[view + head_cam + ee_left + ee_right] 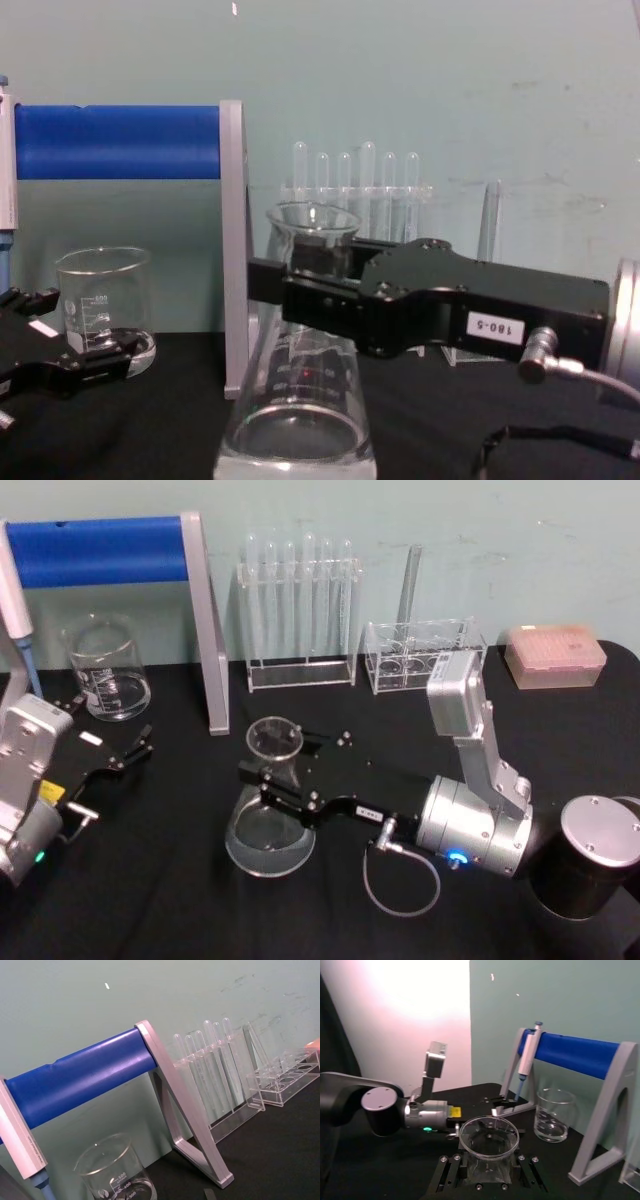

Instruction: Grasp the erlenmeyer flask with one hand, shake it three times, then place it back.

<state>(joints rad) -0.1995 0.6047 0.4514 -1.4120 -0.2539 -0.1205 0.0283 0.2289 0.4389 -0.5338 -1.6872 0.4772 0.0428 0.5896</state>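
Observation:
The erlenmeyer flask (268, 830) is clear glass with a wide base and is held above the black table near the middle; the chest view shows it large (300, 400). My right gripper (285, 768) reaches in from the right and is shut on the flask's neck just under the flared rim, one black finger on each side. From the right wrist, the flask's rim (487, 1146) sits between the two fingers (451, 1170). A white number label (494, 326) marks the right gripper's body. My left gripper (105, 730) rests open at the table's left, holding nothing.
A glass beaker (105, 670) stands at the back left beside a stand with a blue bar (100, 550) and a hanging pipette (15, 600). Behind the flask are a test tube rack (298, 610), a second clear rack (420, 655) and a pink tip box (555, 655).

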